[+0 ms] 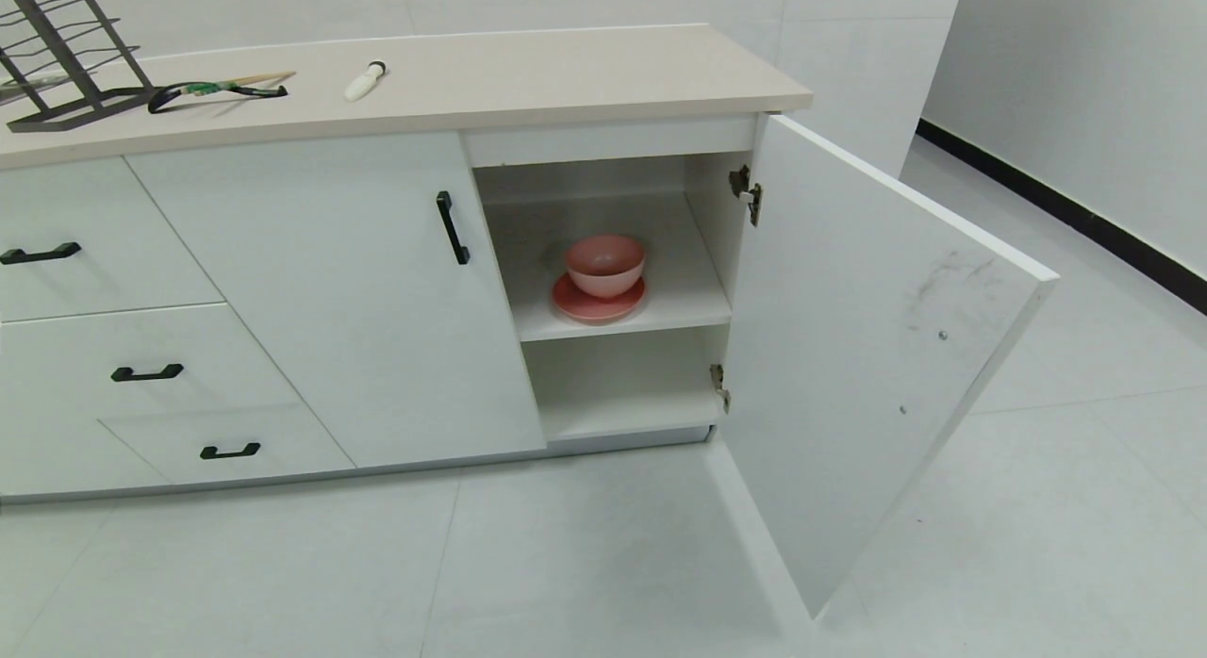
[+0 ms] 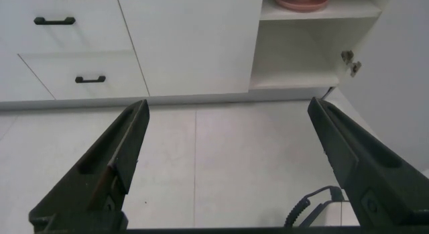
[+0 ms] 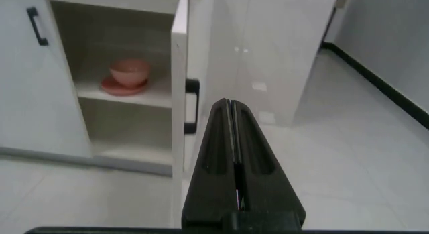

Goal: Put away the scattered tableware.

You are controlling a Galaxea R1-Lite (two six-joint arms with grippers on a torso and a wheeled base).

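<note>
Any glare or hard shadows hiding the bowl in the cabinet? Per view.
Head view: even light; bowl and plate sit in soft shelf shade, clearly readable. Right wrist view: small bright reflections on the glossy wall beyond the door, none on the bowl. Left wrist view: lower compartment mildly shaded, no glare.

A pink bowl (image 1: 604, 265) sits on a pink plate (image 1: 598, 310) on the upper shelf (image 1: 693, 295) of the cabinet (image 1: 330, 290), door (image 1: 849, 356) wide open
</note>
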